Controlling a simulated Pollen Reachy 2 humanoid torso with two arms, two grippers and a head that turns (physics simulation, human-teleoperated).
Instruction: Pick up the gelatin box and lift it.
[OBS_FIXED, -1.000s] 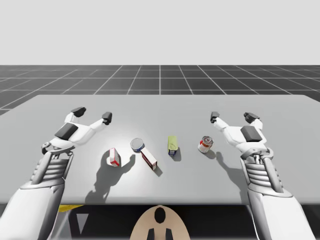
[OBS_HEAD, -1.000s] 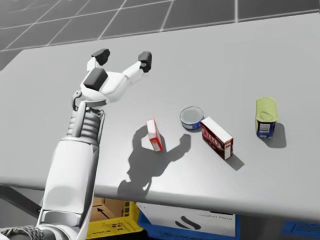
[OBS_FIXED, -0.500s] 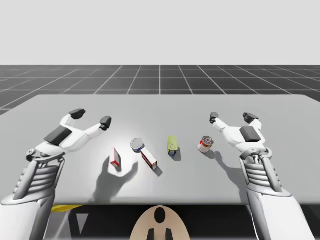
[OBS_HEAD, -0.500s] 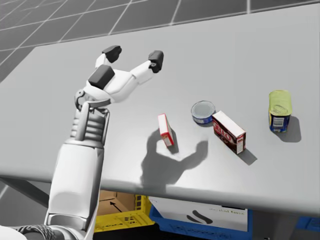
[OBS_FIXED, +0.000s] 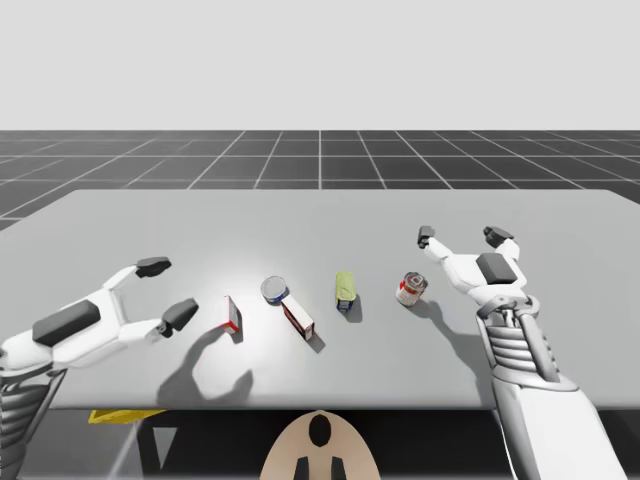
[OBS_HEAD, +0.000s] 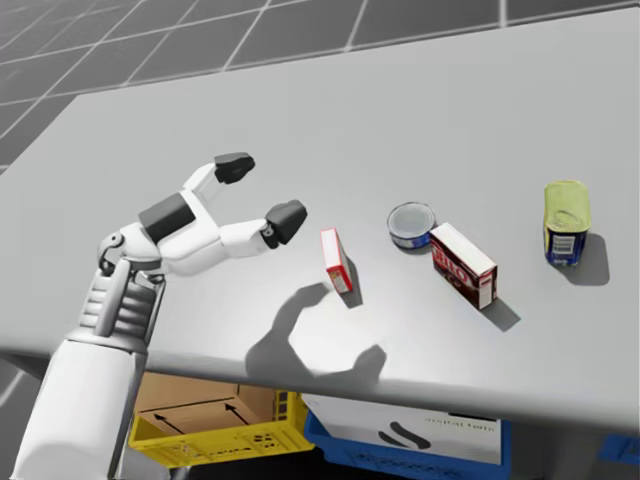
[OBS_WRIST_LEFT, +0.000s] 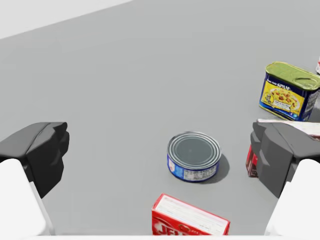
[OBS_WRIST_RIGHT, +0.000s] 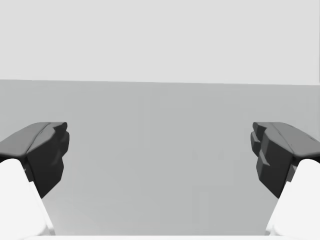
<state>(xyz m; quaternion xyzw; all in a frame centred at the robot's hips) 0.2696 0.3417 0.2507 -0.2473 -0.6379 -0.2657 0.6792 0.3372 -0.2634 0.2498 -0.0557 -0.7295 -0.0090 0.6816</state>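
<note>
The gelatin box (OBS_FIXED: 231, 314) is a small red and white box standing on a narrow edge near the table's front. In the head view the gelatin box (OBS_HEAD: 336, 260) is just right of my left gripper (OBS_HEAD: 260, 194), a short gap apart. My left gripper (OBS_FIXED: 167, 290) is open, hovering above the table and pointing at the box. In the left wrist view the gelatin box (OBS_WRIST_LEFT: 190, 222) sits low ahead of my left gripper (OBS_WRIST_LEFT: 160, 152), between its spread fingers and untouched. My right gripper (OBS_FIXED: 460, 237) is open over bare table, and my right gripper (OBS_WRIST_RIGHT: 160, 150) holds nothing.
A blue flat can (OBS_FIXED: 275, 290) and a longer dark red box (OBS_FIXED: 298, 318) lie right of the gelatin box. Further right are a green-topped tin (OBS_FIXED: 345, 290) and a red and white can (OBS_FIXED: 411, 288). Yellow (OBS_HEAD: 215, 425) and blue (OBS_HEAD: 400, 445) crates sit under the table's front edge.
My left arm has drawn back toward the front left, and its gripper now points sideways at the gelatin box. My head has turned a little. The right arm has barely moved.
</note>
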